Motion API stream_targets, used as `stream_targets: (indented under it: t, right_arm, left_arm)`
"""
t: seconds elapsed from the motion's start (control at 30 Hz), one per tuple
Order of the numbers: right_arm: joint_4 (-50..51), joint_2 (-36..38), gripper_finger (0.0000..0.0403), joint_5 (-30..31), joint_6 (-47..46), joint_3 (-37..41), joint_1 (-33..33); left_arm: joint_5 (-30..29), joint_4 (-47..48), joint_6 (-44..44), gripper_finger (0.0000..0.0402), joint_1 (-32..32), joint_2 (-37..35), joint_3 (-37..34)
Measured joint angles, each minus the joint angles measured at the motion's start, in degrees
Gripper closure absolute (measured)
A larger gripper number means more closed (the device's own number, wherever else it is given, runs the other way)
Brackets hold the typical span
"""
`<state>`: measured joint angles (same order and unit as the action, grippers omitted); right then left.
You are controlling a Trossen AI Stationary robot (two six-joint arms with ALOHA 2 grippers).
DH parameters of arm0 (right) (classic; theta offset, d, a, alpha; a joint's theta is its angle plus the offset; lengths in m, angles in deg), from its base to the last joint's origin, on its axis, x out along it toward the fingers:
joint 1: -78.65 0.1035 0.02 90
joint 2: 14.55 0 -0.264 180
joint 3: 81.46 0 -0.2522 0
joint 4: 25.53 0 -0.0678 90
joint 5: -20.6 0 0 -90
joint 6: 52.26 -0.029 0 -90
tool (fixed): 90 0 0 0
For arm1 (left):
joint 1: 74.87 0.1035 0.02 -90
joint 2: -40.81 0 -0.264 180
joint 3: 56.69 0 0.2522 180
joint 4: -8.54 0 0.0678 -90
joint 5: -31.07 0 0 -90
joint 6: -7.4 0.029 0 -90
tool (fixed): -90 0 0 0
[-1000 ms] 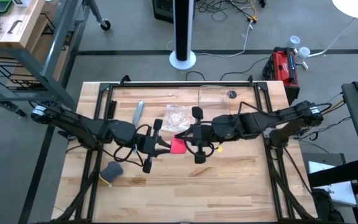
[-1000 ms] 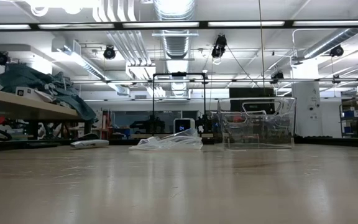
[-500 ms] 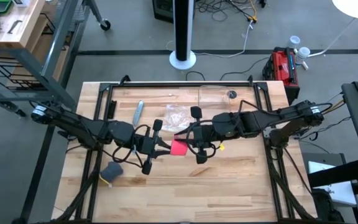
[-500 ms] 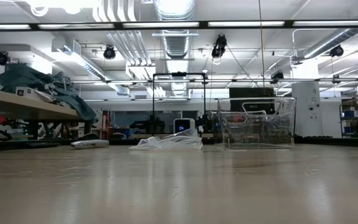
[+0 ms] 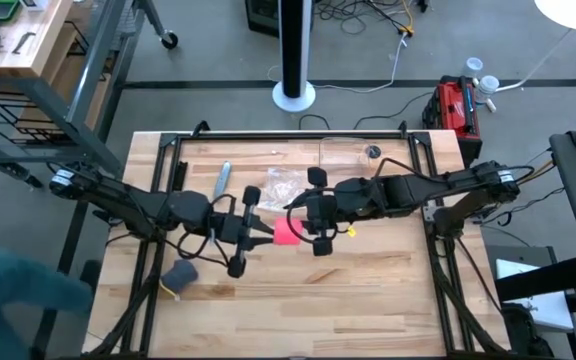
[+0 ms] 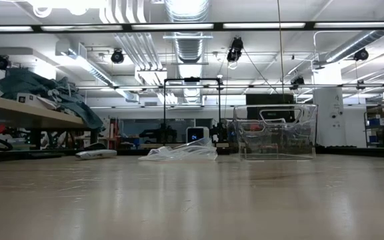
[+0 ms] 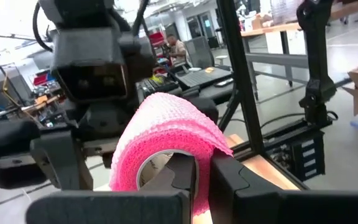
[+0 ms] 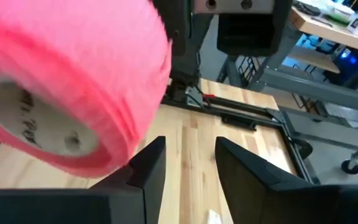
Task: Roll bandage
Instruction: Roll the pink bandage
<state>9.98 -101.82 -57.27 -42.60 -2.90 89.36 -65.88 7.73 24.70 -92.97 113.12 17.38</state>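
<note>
Above mid-table, left pincer [image 5: 264, 232] clamps the bandage [image 5: 286, 232]; right pincer [image 5: 296, 217] gapes alongside.

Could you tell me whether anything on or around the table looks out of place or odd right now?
One thing: a blurred teal shape intrudes at the table's front-left corner in the high view, outside the workspace; what it is can't be told. Otherwise, the left arm holds the pink bandage roll mid-table, and the plastic bag and grey lump lie undisturbed.

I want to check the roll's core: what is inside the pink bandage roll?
The bandage is wound on a pale tube with faint print. The left gripper has one finger inside that tube, so deeper inside is covered.
</note>
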Motion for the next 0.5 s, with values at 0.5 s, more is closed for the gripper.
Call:
stream_targets:
  t: [0.5]
  right_arm:
    - [18.8,10.5,0.0298,3.6,-10.9,2.9,-1.4]
  left_arm:
    - [-19.0,8.1,1.9,0.0391,1.5,0.0,-4.6]
